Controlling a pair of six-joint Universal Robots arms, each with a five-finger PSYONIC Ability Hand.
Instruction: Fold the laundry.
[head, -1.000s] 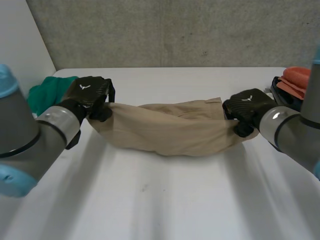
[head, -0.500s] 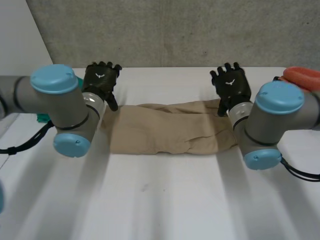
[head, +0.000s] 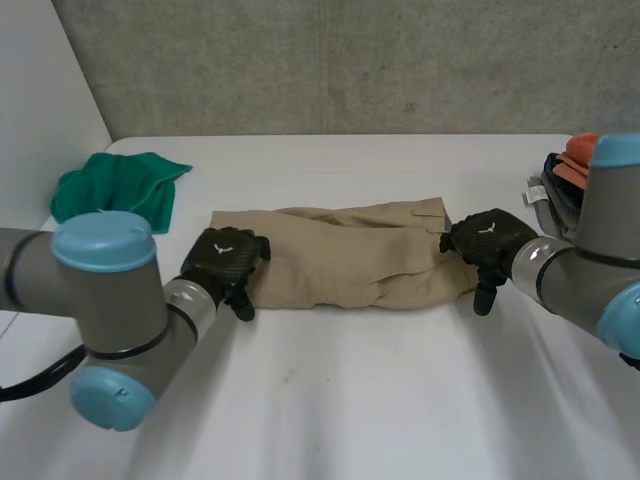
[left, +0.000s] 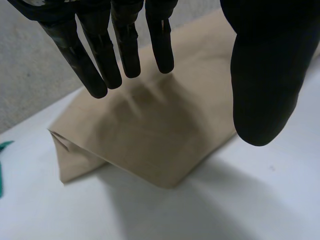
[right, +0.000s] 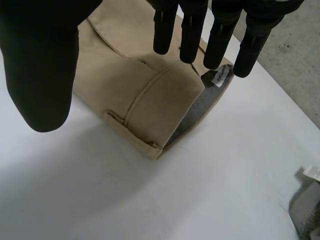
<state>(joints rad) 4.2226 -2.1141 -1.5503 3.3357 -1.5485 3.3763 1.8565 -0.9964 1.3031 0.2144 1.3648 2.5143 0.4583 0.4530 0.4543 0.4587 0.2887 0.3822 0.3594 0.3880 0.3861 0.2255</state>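
Folded tan trousers (head: 345, 255) lie on the tabletop (head: 350, 400). The left hand (head: 225, 262) and right hand (head: 487, 240) sit at either end, fingers spread and empty, seemingly poised to grip.

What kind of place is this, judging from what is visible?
Probably a robotics lab or test bench, not a home: a white table stands against a rough grey concrete wall, with laundry laid out on it: a folded tan garment and a crumpled green cloth.

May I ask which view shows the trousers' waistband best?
Right wrist view: the waistband, lining showing, lies at the fingers. Head view shows it small beside the right hand; left wrist view shows the trousers' other end.
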